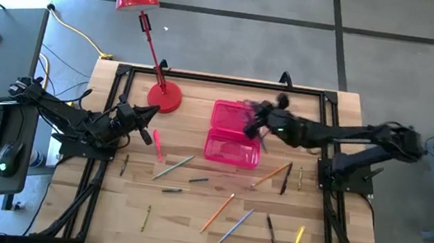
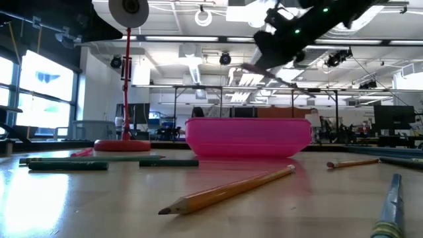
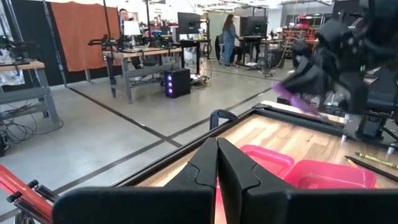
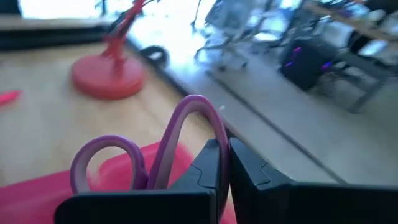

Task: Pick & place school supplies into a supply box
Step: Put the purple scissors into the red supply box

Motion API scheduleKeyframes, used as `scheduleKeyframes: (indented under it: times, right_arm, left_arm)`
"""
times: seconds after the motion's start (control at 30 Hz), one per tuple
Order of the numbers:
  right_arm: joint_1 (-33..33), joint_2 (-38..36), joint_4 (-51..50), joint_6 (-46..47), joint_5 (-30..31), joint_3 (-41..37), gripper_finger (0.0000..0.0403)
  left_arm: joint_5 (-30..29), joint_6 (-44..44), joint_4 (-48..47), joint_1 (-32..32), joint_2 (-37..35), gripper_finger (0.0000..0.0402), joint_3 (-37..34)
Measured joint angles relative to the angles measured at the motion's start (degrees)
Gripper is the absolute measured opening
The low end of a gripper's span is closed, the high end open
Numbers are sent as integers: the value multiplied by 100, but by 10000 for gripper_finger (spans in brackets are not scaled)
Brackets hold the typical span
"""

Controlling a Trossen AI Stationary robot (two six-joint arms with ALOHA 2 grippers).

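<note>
Table [image 1: 188, 218]: pale wood planks, smooth, soft sheen in the low view; dark metal frame [image 1: 222, 79] round its edge.
Box [image 2: 248, 137]: translucent hot-pink plastic, glossy, fine ribbing on the wall.
Scissors [image 4: 155, 155]: smooth purple plastic handles, slight shine.
Pencil [image 2: 228, 190]: yellow painted wood, bare wood at the sharpened tip.
Lamp [image 1: 163, 97]: glossy red base and shade.
Right gripper [image 4: 224, 168]: matt black plastic fingers.
Floor [image 1: 406, 70]: smooth grey concrete.

R gripper [image 1: 255, 120] over open pink box [image 1: 233, 136] (pencils [image 1: 219, 211] scattered nearby); L gripper [image 1: 147, 121] beside lamp base [image 1: 163, 97].
</note>
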Motion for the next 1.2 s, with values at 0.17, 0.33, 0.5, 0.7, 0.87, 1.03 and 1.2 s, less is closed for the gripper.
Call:
scheduleKeyframes:
  times: [0.17,0.33,0.5,0.7,0.87,1.03,1.2]
  right_arm:
    - [68,1167,5,-347,36,744,0]
    - [61,2052,-60,-555,-158,1362,0]
    - [73,2577,-662,-548,-357,1727,0]
    - [103,2665,-1108,-275,-1324,1765,0]
    - [103,2666,-1456,-221,-1901,1765,0]
    - [112,2665,-1546,-212,-2166,1704,0]
    - [114,2666,-1168,-209,-2372,1340,0]
  left_arm:
    - [-6,0,0,0,0,40,0]
    - [-5,-1,-4,0,0,40,0]
    - [-5,-2,-21,0,0,40,0]
    - [-3,-2,-48,0,0,40,0]
    - [-3,-2,-48,2,0,40,0]
    - [-3,-2,-48,0,0,40,0]
    - [-1,-2,-46,0,-1,40,0]
